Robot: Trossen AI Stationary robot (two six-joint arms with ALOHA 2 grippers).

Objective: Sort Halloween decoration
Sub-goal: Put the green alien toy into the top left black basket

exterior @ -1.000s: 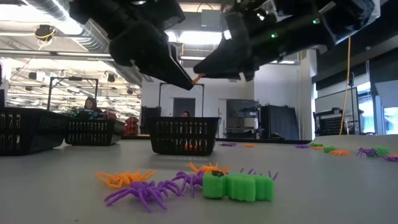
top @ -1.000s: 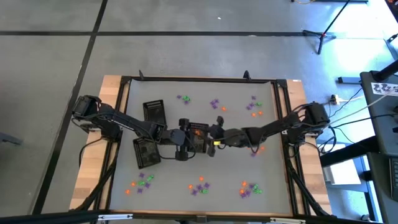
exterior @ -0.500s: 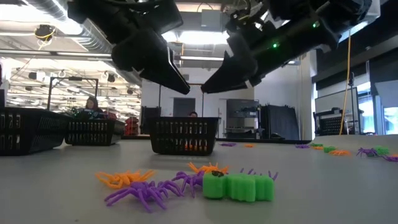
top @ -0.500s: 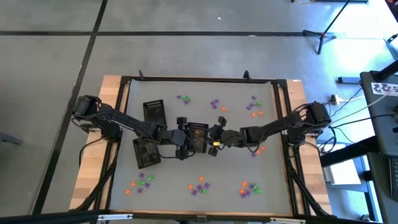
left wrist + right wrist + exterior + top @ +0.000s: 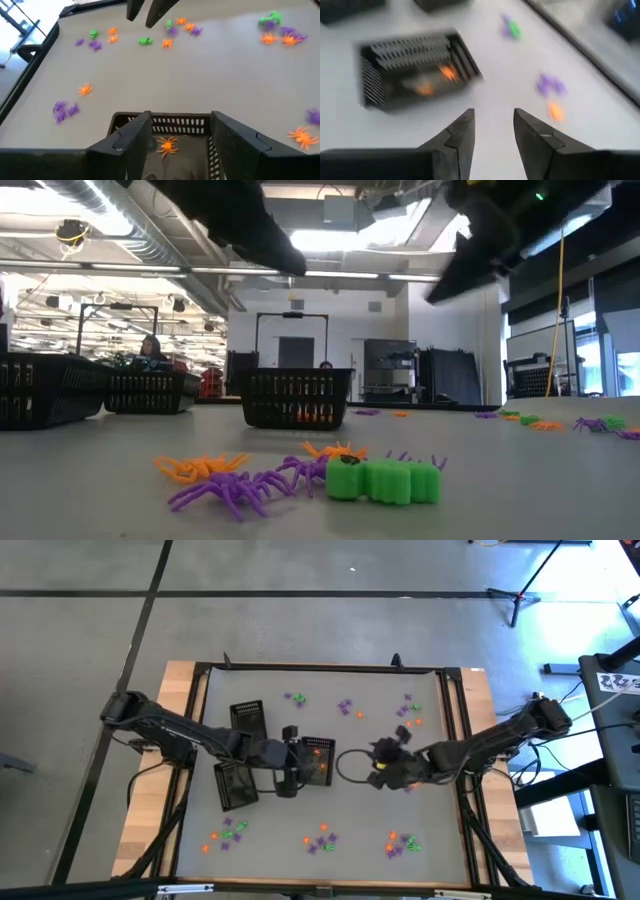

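Black trays (image 5: pixel 248 720): three | orange spiders (image 5: pixel 166 145) in tray: two

Both arms are dark, near black, built of slender jointed links with bulkier housings at the joints. A black cable loops out beside the right arm's forearm. A small yellow marking shows near the right arm's wrist. The left gripper (image 5: pixel 182 145) carries two broad, flat, matte black fingers (image 5: pixel 132 137) with squared, angular ends. The right gripper (image 5: pixel 494 132) has matching black fingers (image 5: pixel 532 132), wedge-shaped with bevelled tips. A small green indicator light shows on one arm's housing in the low view.
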